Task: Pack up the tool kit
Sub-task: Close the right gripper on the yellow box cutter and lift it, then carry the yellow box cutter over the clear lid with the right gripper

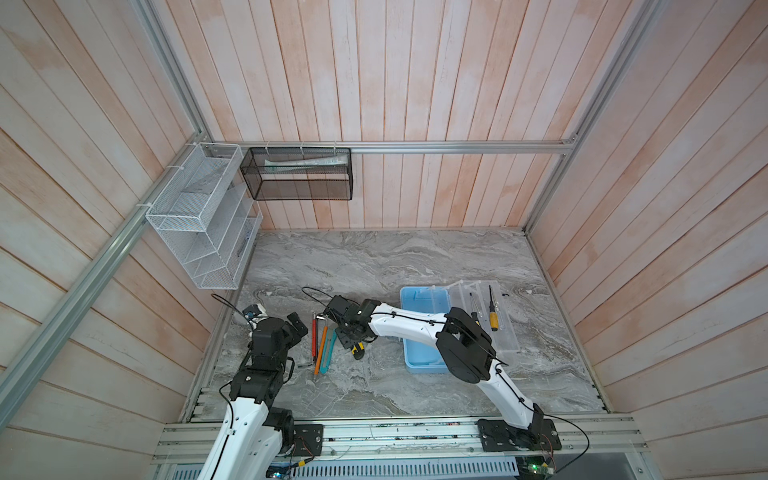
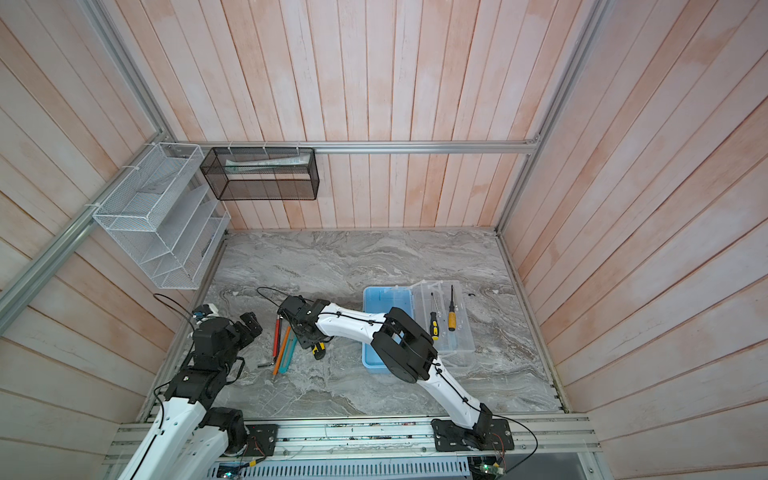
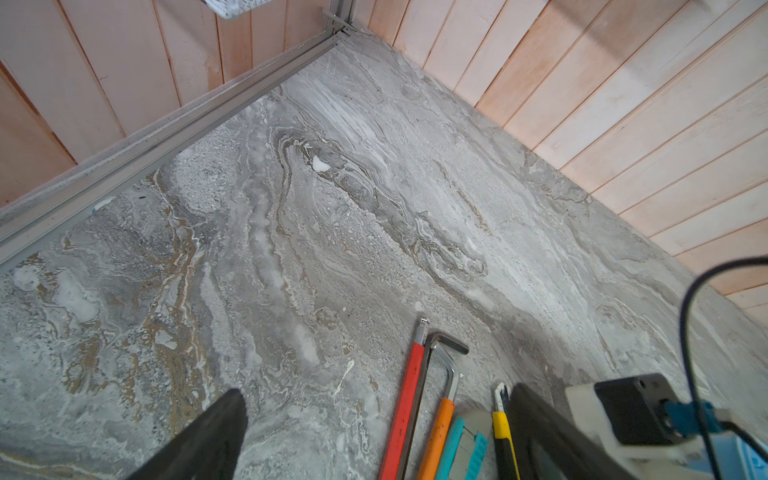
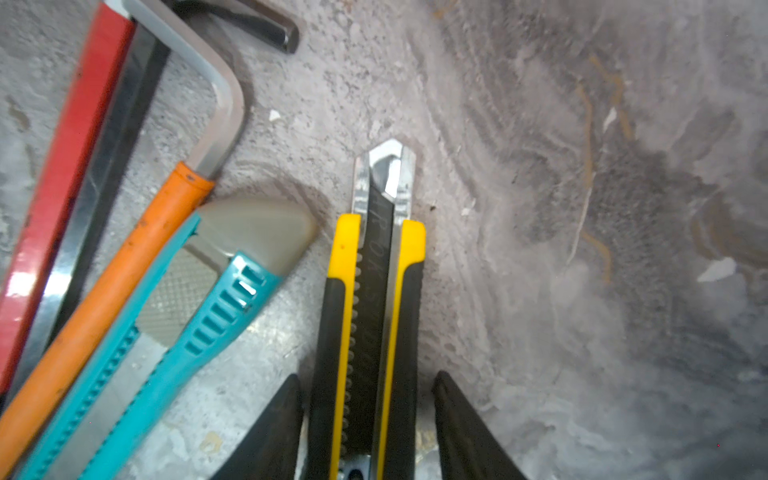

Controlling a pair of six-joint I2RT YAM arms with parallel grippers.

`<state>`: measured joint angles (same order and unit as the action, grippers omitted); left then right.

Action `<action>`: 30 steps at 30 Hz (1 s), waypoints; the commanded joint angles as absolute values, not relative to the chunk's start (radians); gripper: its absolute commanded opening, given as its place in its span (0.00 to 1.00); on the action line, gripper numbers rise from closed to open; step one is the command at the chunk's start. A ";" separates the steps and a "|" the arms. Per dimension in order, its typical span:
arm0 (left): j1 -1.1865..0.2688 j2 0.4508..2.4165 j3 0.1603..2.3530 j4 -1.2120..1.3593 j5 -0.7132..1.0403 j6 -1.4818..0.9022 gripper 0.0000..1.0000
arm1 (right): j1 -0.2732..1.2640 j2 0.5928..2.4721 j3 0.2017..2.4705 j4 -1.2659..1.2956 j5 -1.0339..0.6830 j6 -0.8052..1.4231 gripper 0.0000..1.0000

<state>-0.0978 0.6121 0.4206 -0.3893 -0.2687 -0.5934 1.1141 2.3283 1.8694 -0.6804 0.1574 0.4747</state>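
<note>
**Right gripper straddles the yellow-black cutter, left of the open tool kit case**

The grey marble worktop (image 1: 415,257) carries the tool kit case (image 1: 422,355), which lies open on the right side of both top views. Its light-blue base faces up, and the see-through lid (image 1: 507,336) lies folded out flat against the side of the case farthest from the loose tools.

The right arm reaches across the case, and the right gripper (image 4: 369,376) sits low over the worktop to the left of the case. Its jaws stand partly open, one finger on each side of the yellow-black cutter (image 4: 374,270), with a narrow gap showing on at least one side; it has hold of nothing. The left gripper (image 1: 297,326) hangs farther left of the case, spread wide and empty.

The cutter lies flat on the worktop, nearest the case among the loose tools. Just beyond it, away from the case, lie a teal cutter (image 4: 199,324), an orange-sleeved hex key (image 4: 124,266) and a red stick (image 4: 62,174), side by side. On the lid of the case rest two screwdrivers: a yellow-handled one (image 1: 493,318) and a yellow-black one (image 2: 434,324).
</note>
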 commanded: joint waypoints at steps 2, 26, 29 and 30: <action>-0.093 0.607 0.428 -0.385 -0.262 -0.575 1.00 | 1.118 2.375 1.873 -0.774 0.175 0.469 0.43; -0.093 0.611 0.428 -0.379 -0.269 -0.575 1.00 | 1.044 2.031 1.636 -0.651 0.174 0.549 0.12; -0.093 0.607 0.427 -0.380 -0.273 -0.577 1.00 | 1.029 1.967 1.601 -0.665 0.209 0.558 0.11; -0.092 0.606 0.427 -0.378 -0.273 -0.577 1.00 | 1.022 1.946 1.589 -0.668 0.213 0.558 0.11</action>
